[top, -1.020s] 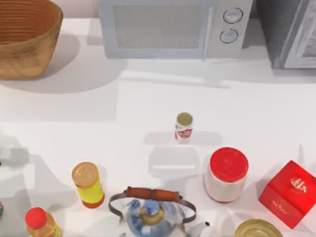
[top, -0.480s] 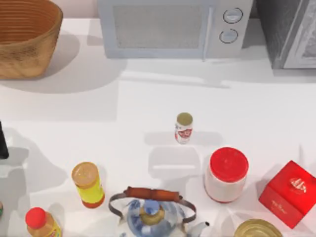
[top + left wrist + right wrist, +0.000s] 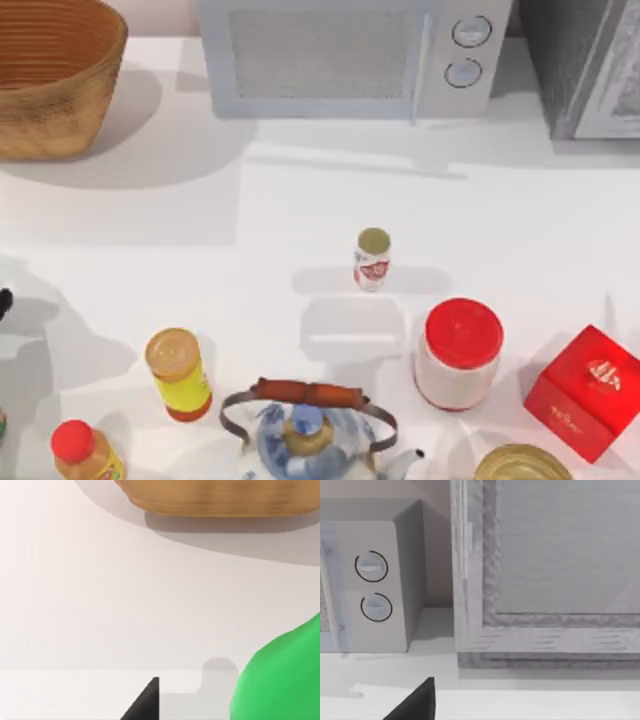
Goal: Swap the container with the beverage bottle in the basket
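The tan woven basket (image 3: 45,85) stands at the table's far left corner, and its base (image 3: 215,497) also shows in the left wrist view. What I see of its inside holds nothing. A white container with a red lid (image 3: 458,352) stands right of centre. A small bottle with an olive cap (image 3: 371,258) stands mid-table, a yellow bottle with an orange cap (image 3: 178,373) at front left, and a red-capped bottle (image 3: 85,452) at the front left corner. I cannot tell which one is the beverage bottle. My left gripper (image 3: 3,300) peeks in at the left edge, with one dark finger (image 3: 147,705) above bare table.
A microwave (image 3: 340,55) and a grey appliance (image 3: 590,65) line the back edge. A blue-white teapot (image 3: 308,428), a red box (image 3: 585,392) and a gold can (image 3: 520,463) crowd the front. A green rounded object (image 3: 282,680) sits close to my left gripper. A dark finger (image 3: 415,702) of the right gripper faces the appliances.
The dark part of my left arm at the left edge has drawn back since half a second ago, and its shadow on the table has shifted. Everything on the table has stayed put.
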`<state>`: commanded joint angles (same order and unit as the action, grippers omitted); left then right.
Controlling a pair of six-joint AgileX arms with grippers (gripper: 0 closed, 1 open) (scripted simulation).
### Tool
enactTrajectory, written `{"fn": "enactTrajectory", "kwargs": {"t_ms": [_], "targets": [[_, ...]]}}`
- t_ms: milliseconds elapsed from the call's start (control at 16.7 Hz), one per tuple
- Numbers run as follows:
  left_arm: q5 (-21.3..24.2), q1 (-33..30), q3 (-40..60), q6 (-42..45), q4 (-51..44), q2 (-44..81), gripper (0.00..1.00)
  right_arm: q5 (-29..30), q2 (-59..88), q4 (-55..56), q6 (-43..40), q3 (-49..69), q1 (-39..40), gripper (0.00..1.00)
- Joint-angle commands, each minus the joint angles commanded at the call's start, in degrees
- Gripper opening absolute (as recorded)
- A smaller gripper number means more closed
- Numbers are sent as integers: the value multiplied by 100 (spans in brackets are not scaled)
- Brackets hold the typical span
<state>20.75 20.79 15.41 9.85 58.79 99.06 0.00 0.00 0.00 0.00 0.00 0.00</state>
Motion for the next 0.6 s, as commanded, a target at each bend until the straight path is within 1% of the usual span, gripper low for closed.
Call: {"fn": "enactTrajectory", "kwargs": {"t_ms": [420,480,600], "targets": [[0,0,0,0,0,0,2,0,0,0,0,0,0,100],[0,0,0,0,0,0,0,0,0,0,0,0,0,100],[0,0,0,0,0,0,0,0,0,0,0,0,0,100]]}}
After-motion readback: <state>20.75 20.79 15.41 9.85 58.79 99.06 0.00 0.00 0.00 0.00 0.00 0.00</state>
